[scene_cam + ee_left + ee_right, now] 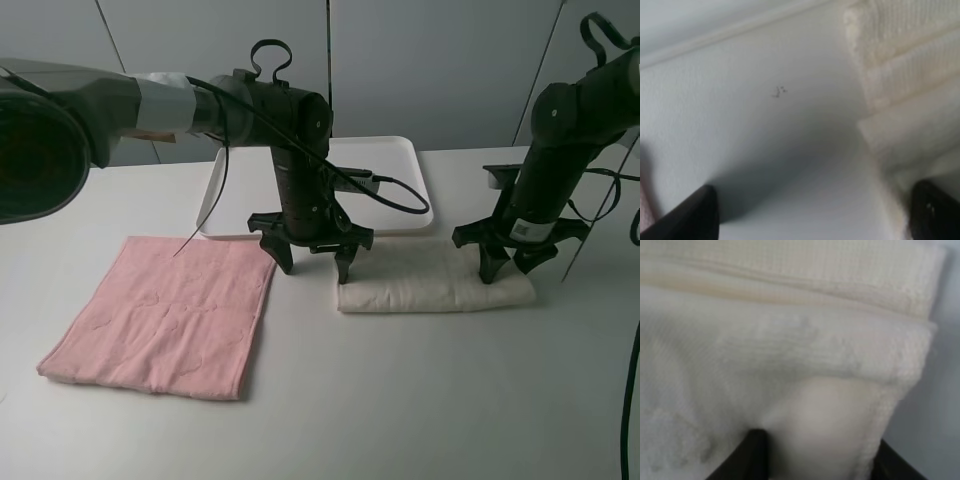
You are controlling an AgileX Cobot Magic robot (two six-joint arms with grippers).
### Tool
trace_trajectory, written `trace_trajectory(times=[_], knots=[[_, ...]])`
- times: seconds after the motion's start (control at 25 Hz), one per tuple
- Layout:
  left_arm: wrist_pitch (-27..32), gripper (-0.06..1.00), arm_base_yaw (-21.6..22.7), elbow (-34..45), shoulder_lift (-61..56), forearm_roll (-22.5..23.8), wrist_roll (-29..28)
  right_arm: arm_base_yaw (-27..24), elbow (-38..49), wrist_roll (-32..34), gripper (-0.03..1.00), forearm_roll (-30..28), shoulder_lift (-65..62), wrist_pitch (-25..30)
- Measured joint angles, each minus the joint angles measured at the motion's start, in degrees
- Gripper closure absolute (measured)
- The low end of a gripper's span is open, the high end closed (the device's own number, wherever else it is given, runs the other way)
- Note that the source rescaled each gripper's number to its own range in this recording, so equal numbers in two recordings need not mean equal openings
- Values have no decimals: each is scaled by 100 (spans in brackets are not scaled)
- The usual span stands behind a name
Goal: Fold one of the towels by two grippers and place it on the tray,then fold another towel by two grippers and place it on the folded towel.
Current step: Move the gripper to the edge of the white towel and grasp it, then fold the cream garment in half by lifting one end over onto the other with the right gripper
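1. The pink towel (165,315) lies flat at near left, untouched.
2. The cream towel (425,285), folded, lies centre-right. The left gripper (316,262) and right gripper (508,266) stand spread-jawed at its ends, seemingly gripping nothing.
3. Next, pinch the right end with the right gripper and fold it over to the left.

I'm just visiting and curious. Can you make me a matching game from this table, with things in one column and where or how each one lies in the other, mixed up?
Things:
1. pink towel
2. cream towel
3. tray

Place or state:
A. folded into a thick strip, right of centre
B. at the back of the table, near the wall
C. spread flat, on the left

Pairs: 1-C, 2-A, 3-B
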Motion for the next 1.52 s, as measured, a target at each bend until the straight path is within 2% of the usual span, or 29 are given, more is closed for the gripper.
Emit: trace_trajectory(times=[0.12,0.28,0.68,0.92,1.0,1.32,1.52], knots=[[18,-4,0,0,0,0,0,14,0,139,58,-13,0,-36],[42,-4,0,0,0,-11,0,62,0,163,91,10,0,-86],[65,-4,0,-4,9,-11,25,62,0,-29,93,111,-26,-11],[65,-4,0,-4,9,-11,25,62,0,-185,93,304,-489,165],[65,-4,0,-4,9,-11,25,62,0,-403,93,667,-663,205],[78,-4,0,-4,9,-11,25,62,0,-1704,93,2822,-860,551],[88,-4,0,-4,9,-11,72,62,11,-2213,93,3692,-804,628]])
